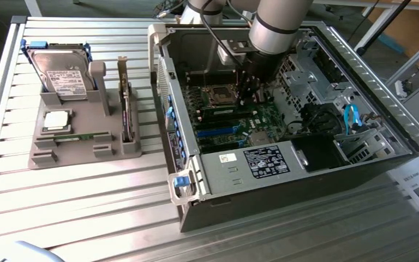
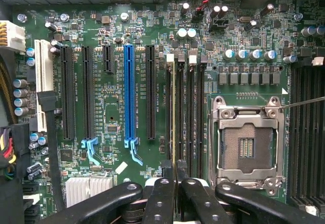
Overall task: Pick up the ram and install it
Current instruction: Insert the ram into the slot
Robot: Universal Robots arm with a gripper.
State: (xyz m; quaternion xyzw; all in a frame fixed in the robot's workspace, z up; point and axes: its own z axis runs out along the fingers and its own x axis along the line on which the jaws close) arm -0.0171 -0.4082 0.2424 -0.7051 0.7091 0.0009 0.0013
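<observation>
The robot is on the "install" part of the job. Its arm reaches down into the open computer case, and the gripper hangs just over the motherboard.

In the wrist view, the ram shows from its thin edge, as a pale, skinny line. It lies along one of the long memory slots, on the side away from the empty processor socket. It is not clear if the ram is fully down in the slot or just resting at its mouth.

The gripper is almost closed. Its two fingers sit very close together, one on each side of the ram, and seem to pinch it.

This step likely needs care. The ram has to be straight and right over the slot, not tipped. The push has to go evenly down, so both ends go in together.
</observation>
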